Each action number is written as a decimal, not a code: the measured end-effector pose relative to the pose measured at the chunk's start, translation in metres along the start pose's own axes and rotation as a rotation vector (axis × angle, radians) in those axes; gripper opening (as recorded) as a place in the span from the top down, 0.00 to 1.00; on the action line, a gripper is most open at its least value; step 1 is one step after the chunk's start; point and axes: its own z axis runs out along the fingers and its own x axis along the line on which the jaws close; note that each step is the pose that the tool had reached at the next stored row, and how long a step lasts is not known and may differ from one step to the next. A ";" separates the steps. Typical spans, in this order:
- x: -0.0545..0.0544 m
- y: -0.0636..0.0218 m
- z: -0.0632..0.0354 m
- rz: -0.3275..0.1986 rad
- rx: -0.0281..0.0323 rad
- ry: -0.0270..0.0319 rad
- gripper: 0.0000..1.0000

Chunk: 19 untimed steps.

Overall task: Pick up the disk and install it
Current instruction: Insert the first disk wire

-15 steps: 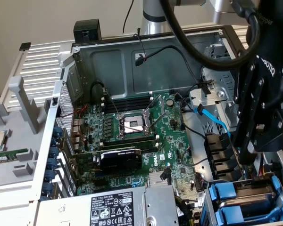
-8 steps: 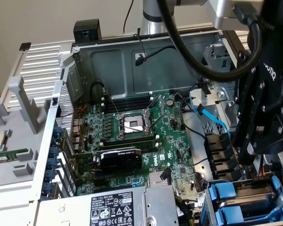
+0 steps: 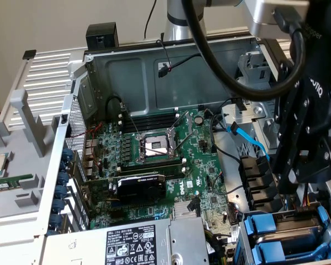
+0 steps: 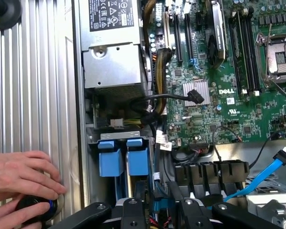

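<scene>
My black gripper (image 3: 299,175) hangs over the drive cage at the exterior view's right end of the open computer case. In the wrist view the gripper (image 4: 159,215) sits just short of two blue plastic drive frames (image 4: 125,157) standing side by side in that cage. The same blue frames (image 3: 284,232) lie directly below the gripper in the exterior view. The disk's metal body is hidden, so I cannot tell whether it sits in one of these frames or in the gripper. A bit of blue and dark material shows between the gripper's black links.
A person's hand (image 4: 20,177) rests on a black knob beside the case wall. Near the cage lie the grey power-supply box (image 4: 113,45), a row of black connectors (image 4: 210,172), a blue cable (image 4: 264,174) and the motherboard (image 3: 154,146) with its empty socket.
</scene>
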 end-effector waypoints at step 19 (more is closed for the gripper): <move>0.004 -0.0021 0.0025 0.013 -0.0068 -0.0298 0.82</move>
